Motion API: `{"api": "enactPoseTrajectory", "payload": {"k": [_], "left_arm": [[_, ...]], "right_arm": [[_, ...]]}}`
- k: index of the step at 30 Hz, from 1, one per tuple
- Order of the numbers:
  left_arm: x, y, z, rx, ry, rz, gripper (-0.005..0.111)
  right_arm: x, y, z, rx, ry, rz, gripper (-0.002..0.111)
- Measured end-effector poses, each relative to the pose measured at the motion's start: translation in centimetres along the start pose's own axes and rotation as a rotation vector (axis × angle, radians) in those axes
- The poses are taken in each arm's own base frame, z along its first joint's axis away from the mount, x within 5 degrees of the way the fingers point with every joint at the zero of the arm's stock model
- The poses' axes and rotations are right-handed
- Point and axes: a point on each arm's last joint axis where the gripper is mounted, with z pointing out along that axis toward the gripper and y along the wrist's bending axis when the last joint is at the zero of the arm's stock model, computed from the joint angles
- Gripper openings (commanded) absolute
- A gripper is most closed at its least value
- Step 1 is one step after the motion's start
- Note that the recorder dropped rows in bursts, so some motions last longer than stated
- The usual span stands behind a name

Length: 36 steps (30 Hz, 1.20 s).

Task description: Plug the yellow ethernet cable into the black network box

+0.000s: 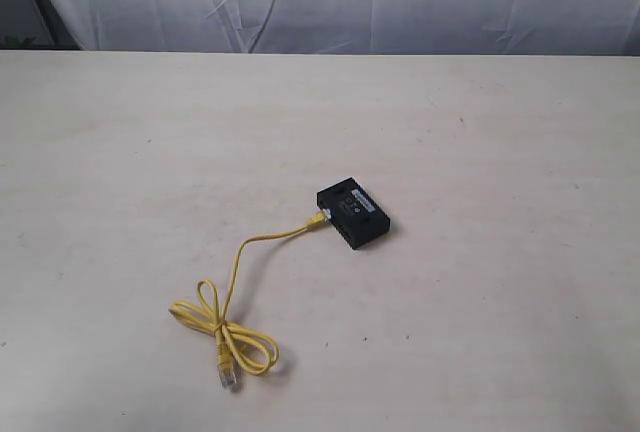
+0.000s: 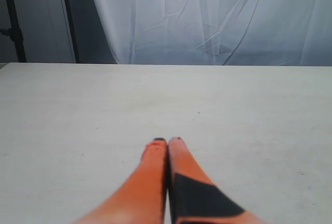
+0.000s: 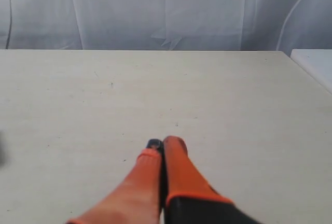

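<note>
The box point(image 1: 352, 216) lay flat on the tabletop point(image 1: 480, 132) a little right of the middle of the exterior view, turned at a slant, its white marks facing up. The cable point(image 1: 222, 326) ran from the box's left side down toward the lower left of that frame, where it lay in loose crossed loops, with its free clear plug at the bottom of the loops, well apart from the box. Its other plug met the side of the box; I could not tell whether it was fully seated. My left gripper point(image 2: 167, 141) was closed, its orange fingers pressed together and holding nothing, over bare tabletop. My right gripper point(image 3: 163, 143) was likewise closed and empty. Neither showed in the exterior view.
</note>
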Motion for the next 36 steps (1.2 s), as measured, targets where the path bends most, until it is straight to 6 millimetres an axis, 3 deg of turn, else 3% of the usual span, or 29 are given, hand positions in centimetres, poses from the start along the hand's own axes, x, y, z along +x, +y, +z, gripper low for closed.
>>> {"api": "enactPoseTrajectory", "payload": {"k": [36], "left_arm": [[0.0, 0.0, 0.0, 0.0, 0.0, 0.002, 0.0]], "right_arm": [[0.06, -0.03, 0.0, 0.001, 0.006, 0.033, -0.001]]}}
